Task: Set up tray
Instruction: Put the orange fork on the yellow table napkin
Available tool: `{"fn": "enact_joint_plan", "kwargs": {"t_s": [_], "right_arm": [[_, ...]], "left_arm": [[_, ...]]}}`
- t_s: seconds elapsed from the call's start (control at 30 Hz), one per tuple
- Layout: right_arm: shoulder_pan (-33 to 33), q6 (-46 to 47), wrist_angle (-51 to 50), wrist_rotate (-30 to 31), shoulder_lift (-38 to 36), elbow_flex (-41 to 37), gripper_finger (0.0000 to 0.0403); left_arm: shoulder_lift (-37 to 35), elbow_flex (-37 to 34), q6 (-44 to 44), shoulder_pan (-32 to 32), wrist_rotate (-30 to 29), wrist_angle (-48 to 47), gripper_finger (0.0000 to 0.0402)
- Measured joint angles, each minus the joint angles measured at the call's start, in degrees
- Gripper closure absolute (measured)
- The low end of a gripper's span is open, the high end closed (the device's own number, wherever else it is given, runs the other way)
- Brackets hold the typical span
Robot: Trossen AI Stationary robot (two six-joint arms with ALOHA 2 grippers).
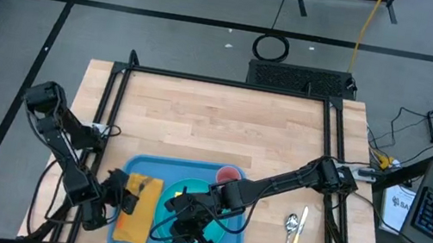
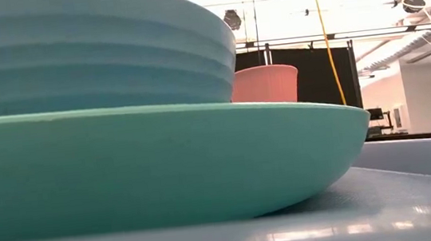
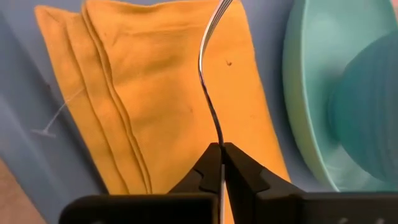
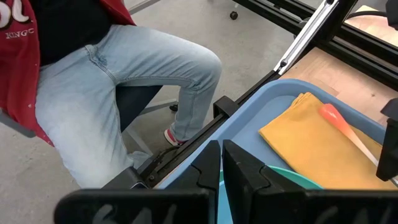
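Tray point(image 1: 138, 167): blue, rimmed, at the near middle of the wooden desk point(image 1: 216, 126).
Napkin point(image 3: 161, 93): yellow-orange, folded, flat in the tray's left part.
Left hand point(image 3: 221, 155): over the napkin, fingers pinched tight on the thin handle of a fork point(image 3: 208, 81) that arches out above the cloth.
Plate point(image 2: 164, 162): teal, in the tray just right of the napkin, carrying a ribbed teal bowl point(image 2: 88, 50).
Cup point(image 2: 265, 84): pink, upright in the tray's far right corner, behind the plate.
Right hand point(image 4: 221, 163): above the plate at the tray's near side, fingers closed with nothing between them.
Spoon point(image 1: 292, 224): on the bare desk right of the tray, beside an orange-handled utensil point(image 1: 296, 241).
Person point(image 4: 106, 81): seated past the desk's near edge, in jeans and a red top.
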Motion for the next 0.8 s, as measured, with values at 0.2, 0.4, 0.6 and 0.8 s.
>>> {"fn": "enact_joint_plan", "kwargs": {"t_s": [0.2,0.4,0.6,0.8], "right_arm": [[0.0,-0.2,0.0,0.0,0.0,0.0,0.0395],[0.0,-0.4,0.0,0.0,0.0,0.0,0.0395],[0.0,-1.2,0.0,0.0,0.0,0.0,0.0394],[0.0,-1.3,0.0,0.0,0.0,0.0,0.0394]], "left_arm": [[0.0,0.0,-4.2,-1.8,-2.7,0.0,0.039],[0.0,0.0,-7.9,-3.0,-5.3,-0.8,0.0395],[-0.1,0.1,-10.4,-3.4,-2.9,-1.3,0.039],[-0.1,0.1,-11.2,-3.4,-2.8,-1.2,0.0387]]}}
